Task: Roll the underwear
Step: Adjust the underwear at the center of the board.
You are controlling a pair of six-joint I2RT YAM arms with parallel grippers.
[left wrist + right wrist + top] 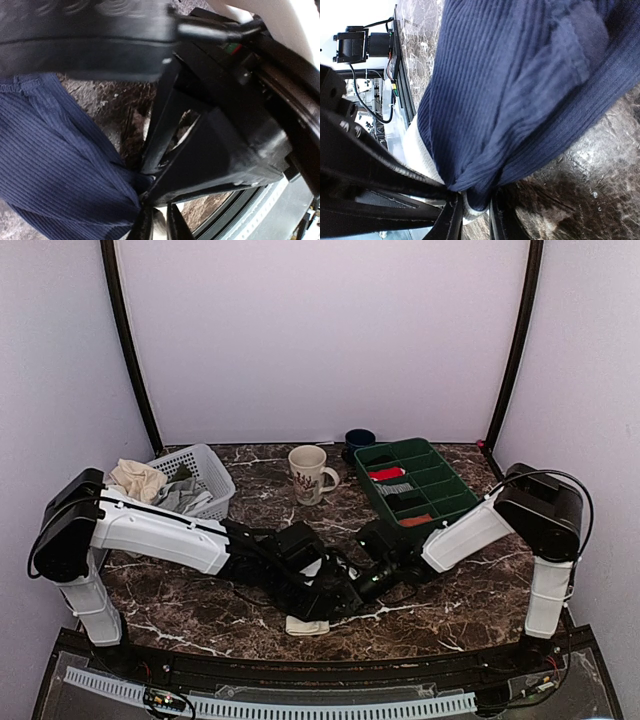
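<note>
The underwear (510, 85) is ribbed navy cloth with a cream-white waistband (417, 150). It lies bunched on the marble table near the front edge. In the top view only a cream end of the underwear (308, 626) shows below the two grippers, which meet over it. My right gripper (476, 215) is shut on a fold of navy cloth and waistband. My left gripper (160, 225) stands nearly closed with pale cloth between its fingers, beside the navy underwear (55, 165). From above, the left gripper (318, 613) and the right gripper (364, 585) almost touch.
At the back left stands a white basket (215, 468) of clothes. A cream mug (308, 473) and a dark cup (359, 439) are at the back middle. A green divided tray (455, 472) at the back right holds small rolled bundles. The right gripper's black body (215, 150) crowds the left wrist view.
</note>
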